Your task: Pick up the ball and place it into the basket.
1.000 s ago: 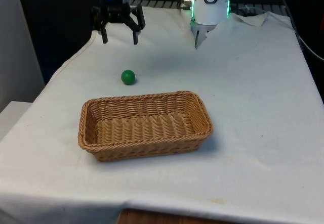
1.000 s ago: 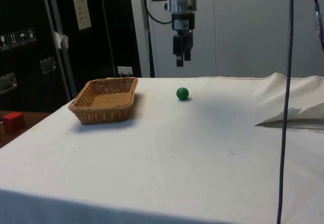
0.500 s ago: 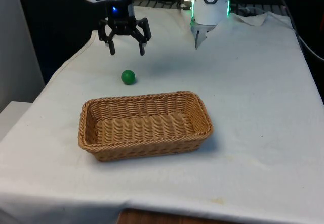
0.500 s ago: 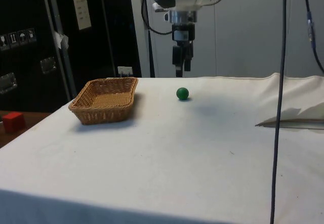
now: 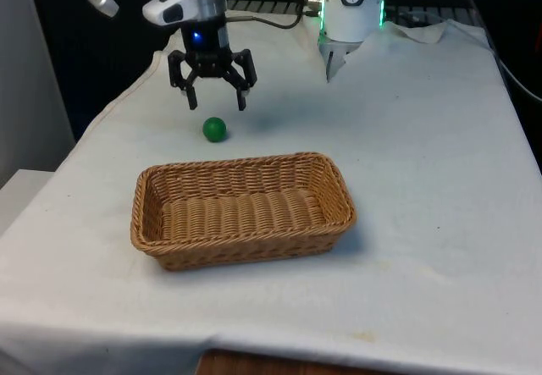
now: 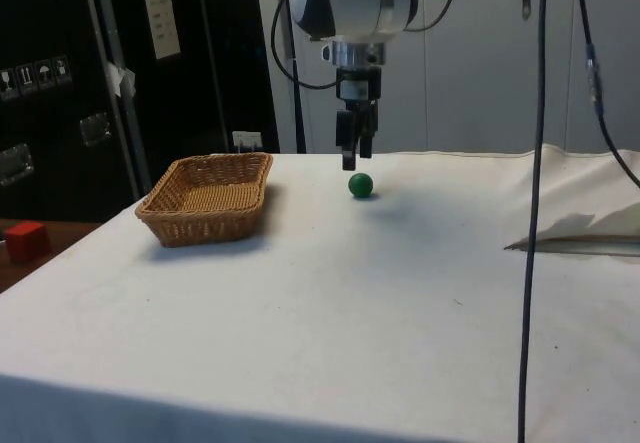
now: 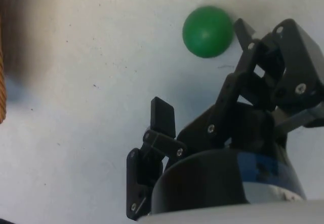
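Hovering above the white-clothed surface [image 5: 423, 155], the black gripper [image 5: 215, 97] is hanging with its two fingers spread wide and gripping nothing. A small green ball [image 5: 214, 129] is resting on the cloth just below and slightly nearer the camera than the fingertips, not touching them. In the side view the gripper [image 6: 355, 154] is pointing straight down, its tips just above the ball [image 6: 361, 185]. In the wrist view the ball [image 7: 207, 31] is lying close to one finger, off the line between the two. A woven wicker basket [image 5: 242, 209], rectangular and holding nothing, is sitting on the cloth nearer the camera, close to the ball but apart from it. In the side view the basket [image 6: 207, 199] is lying to the ball's left.
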Available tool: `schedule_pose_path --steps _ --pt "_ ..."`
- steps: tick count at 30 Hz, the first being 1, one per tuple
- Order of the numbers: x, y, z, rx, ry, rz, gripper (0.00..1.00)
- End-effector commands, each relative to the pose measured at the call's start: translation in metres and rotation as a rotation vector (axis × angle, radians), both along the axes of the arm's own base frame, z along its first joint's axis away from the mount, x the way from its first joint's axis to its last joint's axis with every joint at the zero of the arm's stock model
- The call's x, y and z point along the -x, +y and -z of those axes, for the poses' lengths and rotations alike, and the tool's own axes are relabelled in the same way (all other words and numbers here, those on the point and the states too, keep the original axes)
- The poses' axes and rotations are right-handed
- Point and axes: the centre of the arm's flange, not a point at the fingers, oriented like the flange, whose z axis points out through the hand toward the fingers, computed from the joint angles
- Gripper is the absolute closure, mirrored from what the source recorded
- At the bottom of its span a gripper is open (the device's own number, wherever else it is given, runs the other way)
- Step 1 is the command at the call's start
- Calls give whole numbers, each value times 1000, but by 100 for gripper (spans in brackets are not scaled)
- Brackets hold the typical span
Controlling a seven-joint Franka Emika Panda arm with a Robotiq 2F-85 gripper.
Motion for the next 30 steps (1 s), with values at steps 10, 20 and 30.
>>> schedule_pose_path --steps 10,20,30 --pt "-4 -1 10 24 -5 -7 0" --pt "-3 2 26 50 13 -10 0" --pt "-5 3 38 83 -1 -6 0"
